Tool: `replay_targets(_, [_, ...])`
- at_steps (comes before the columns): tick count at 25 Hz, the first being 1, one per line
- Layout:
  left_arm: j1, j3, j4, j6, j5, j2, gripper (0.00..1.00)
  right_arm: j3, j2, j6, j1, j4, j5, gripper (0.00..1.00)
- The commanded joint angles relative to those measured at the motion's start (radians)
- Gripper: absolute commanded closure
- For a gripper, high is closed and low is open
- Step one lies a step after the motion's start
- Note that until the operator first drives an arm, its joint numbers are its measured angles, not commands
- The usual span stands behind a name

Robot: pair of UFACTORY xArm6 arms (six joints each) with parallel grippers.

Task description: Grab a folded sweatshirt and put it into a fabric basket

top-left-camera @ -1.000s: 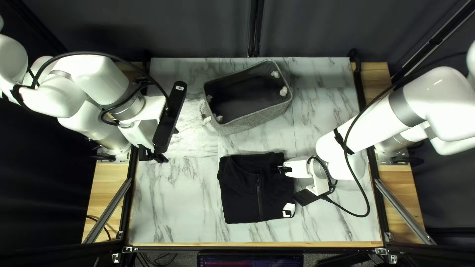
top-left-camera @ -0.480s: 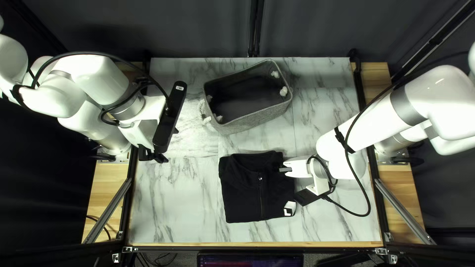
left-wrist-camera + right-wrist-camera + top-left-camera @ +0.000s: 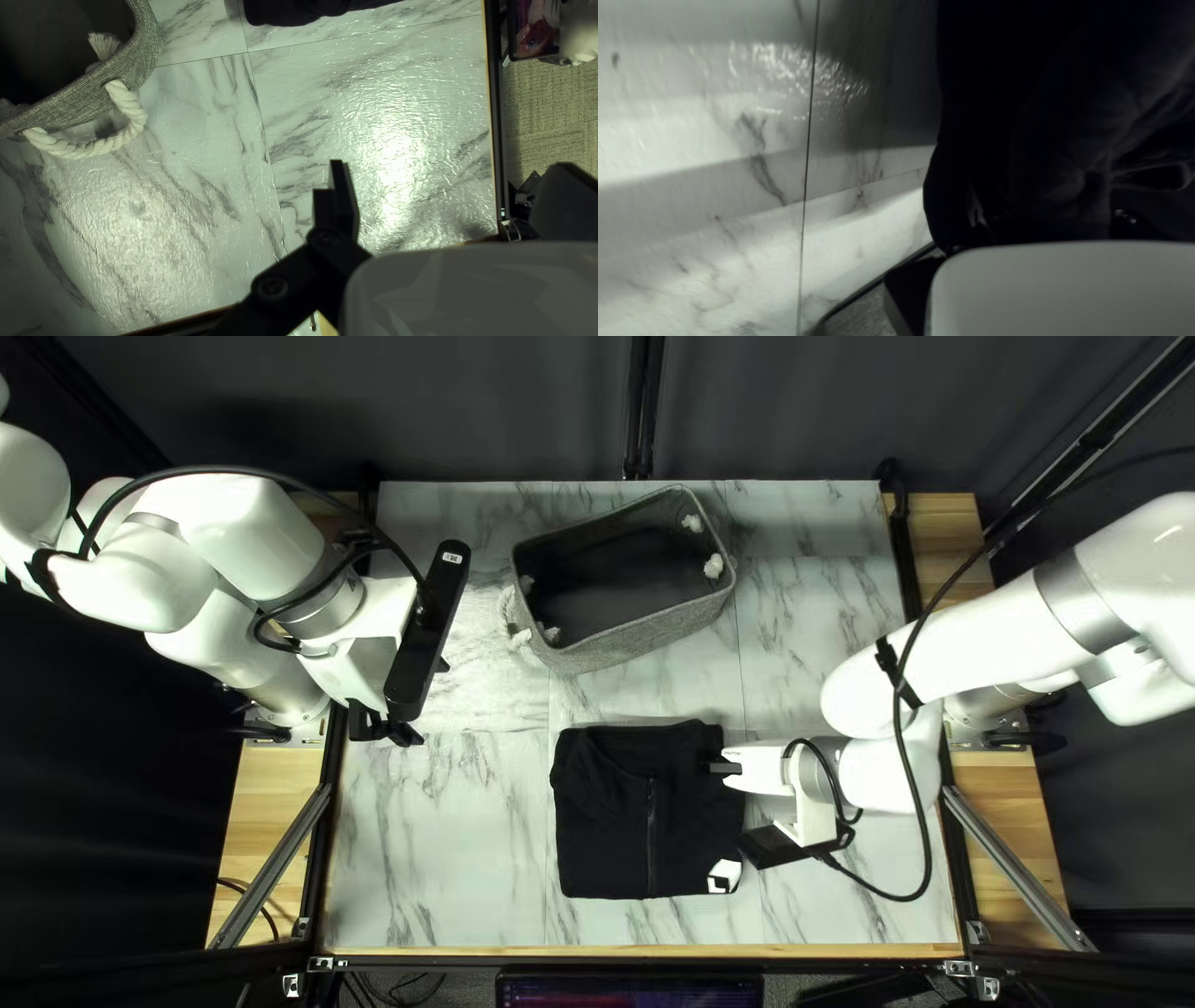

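A black folded sweatshirt (image 3: pixel 644 812) with a front zip lies flat at the table's middle, near the front edge. My right gripper (image 3: pixel 724 767) lies low at its right edge near the collar, shut on a pinch of that cloth. The right wrist view shows on its right the dark bunched sweatshirt (image 3: pixel 1041 116) against the gripper, and its fingers are hidden in the dark. Behind the sweatshirt stands the grey fabric basket (image 3: pixel 635 644) with white rope handles, empty. My left gripper (image 3: pixel 383 733) hangs open over the table's left edge, one finger (image 3: pixel 340 186) showing above bare marble, with the basket (image 3: pixel 93 88) ahead of it.
A black camera bar (image 3: pixel 428 625) on my left wrist stands between the left arm and the basket. A black cable (image 3: pixel 878 887) loops on the marble by my right wrist. Wooden strips and metal frame rails (image 3: pixel 1004 868) border the table. A screen (image 3: pixel 630 985) sits below the front edge.
My right arm has drawn back to the right and a little toward the front. The sweatshirt's right edge has gone with the gripper and the garment has shifted slightly. The left arm is still.
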Motion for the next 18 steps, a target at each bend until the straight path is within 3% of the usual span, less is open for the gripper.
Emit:
replay_targets(1, [0.000,0.000,0.000,0.000,0.000,0.000,0.00,0.027,-0.050,-0.027,0.022,0.069,0.030,1.00])
replay_targets(5, [0.000,0.000,0.000,0.000,0.000,0.000,0.00,0.045,-0.077,-0.046,0.038,0.108,0.047,1.00])
replay_targets(15, [0.000,0.000,0.000,0.000,0.000,0.000,0.00,0.031,-0.011,0.000,0.015,0.069,0.000,1.00])
replay_targets(16, [0.000,0.000,0.000,0.000,0.000,0.000,0.00,0.029,-0.004,0.004,0.012,0.064,-0.005,0.88])
replay_targets(17, [0.000,0.000,0.000,0.000,0.000,0.000,0.00,0.027,0.000,0.006,0.012,0.063,-0.009,0.07])
replay_targets(18, [0.000,0.000,0.000,0.000,0.000,0.000,0.00,0.026,0.003,0.006,0.010,0.062,-0.014,0.00])
